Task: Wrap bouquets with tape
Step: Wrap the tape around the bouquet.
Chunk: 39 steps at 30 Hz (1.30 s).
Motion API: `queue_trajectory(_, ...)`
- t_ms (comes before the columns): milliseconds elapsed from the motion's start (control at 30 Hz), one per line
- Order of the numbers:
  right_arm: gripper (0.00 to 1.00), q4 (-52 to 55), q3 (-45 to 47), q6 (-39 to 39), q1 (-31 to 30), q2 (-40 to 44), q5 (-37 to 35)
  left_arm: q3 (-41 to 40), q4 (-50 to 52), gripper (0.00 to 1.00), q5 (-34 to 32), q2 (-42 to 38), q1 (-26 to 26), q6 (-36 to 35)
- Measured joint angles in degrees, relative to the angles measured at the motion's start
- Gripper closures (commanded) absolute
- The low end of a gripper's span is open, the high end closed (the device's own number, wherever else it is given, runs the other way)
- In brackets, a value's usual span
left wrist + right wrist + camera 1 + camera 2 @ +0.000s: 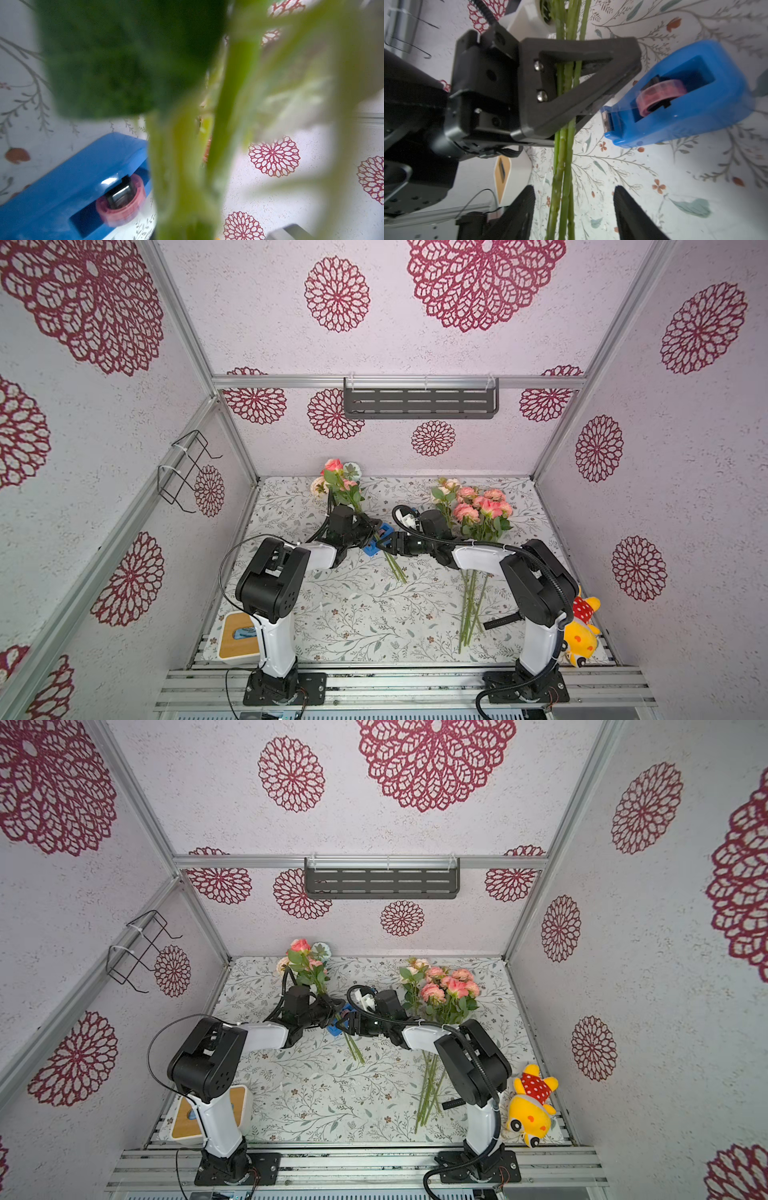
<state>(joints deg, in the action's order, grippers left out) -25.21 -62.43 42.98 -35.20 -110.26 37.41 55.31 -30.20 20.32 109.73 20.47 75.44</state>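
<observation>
One bouquet [338, 485] [305, 965] lies at the back left, its green stems [395, 568] running toward the front. My left gripper [376, 537] [338, 1017] is shut on these stems; in the right wrist view its black triangular finger [581, 108] clamps them. My right gripper [574, 188] [384, 545] is open, and the stems [562, 166] pass between its fingers [521, 207] without touching them. The blue tape [695, 116] [62, 187] [371, 549] sits on the table right beside both grippers. A second bouquet [484, 510] [451, 990] lies at the right, partly under my right arm.
A yellow plush toy [582, 630] lies at the front right edge. A white box with a wooden top [239, 639] stands front left behind my left arm. A black strap [500, 621] lies near the right bouquet's stem ends. A dark shelf [419, 402] hangs on the back wall.
</observation>
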Motion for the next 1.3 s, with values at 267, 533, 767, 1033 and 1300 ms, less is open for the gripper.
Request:
queue_trajectory(267,0.91,-11.04,0.52,8.92,0.98,-4.98,7.58,-1.46,-4.42,1.0,-0.26,1.42,-0.13,1.38)
queue_trajectory(533,1.0,-5.55,-0.33,3.89,0.96,-3.78,5.92,-1.49,-5.92,0.76,0.35,2.1,-0.15,1.77)
queue_trajectory(767,1.0,17.64,-7.19,-12.07,-1.95,-0.68,-9.92,-1.05,-0.28,0.66,-0.28,1.03,-0.26,-1.01)
queue_trajectory(1033,1.0,35.58,-18.1,-26.93,-12.24,-0.5,-38.14,4.98,15.08,0.7,-1.9,-0.68,-0.11,-6.4)
queue_trajectory(1300,1.0,39.54,-20.28,-33.94,-17.25,-1.88,-51.89,6.38,20.68,0.91,-1.88,-0.68,0.17,-6.45)
